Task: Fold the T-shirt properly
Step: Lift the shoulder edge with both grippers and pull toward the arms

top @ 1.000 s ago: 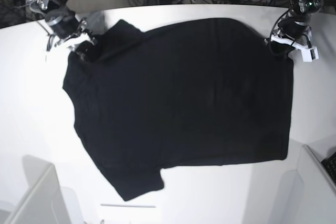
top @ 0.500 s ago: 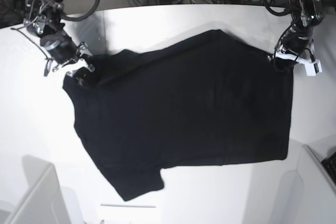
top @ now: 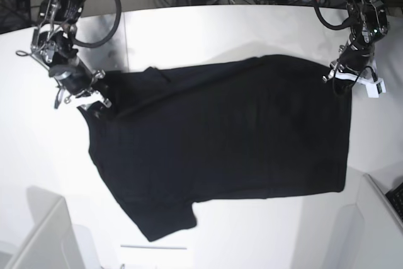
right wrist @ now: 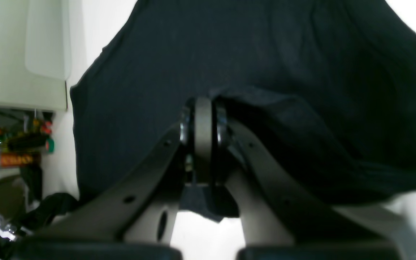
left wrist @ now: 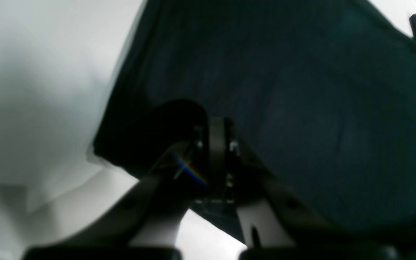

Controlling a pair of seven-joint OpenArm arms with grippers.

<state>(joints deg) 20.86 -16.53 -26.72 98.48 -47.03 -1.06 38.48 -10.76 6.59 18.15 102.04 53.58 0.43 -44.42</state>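
Lying spread across the white bench, the black T-shirt has its far edge lifted. The left claw is clamped tight on one far corner, and the right claw is pinched closed on the opposite one (apparently near a sleeve, though the wrist views are dim).

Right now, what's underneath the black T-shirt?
Under the T-shirt only the white table shows around its edges. Anything beneath the cloth, including its other side, is hidden.
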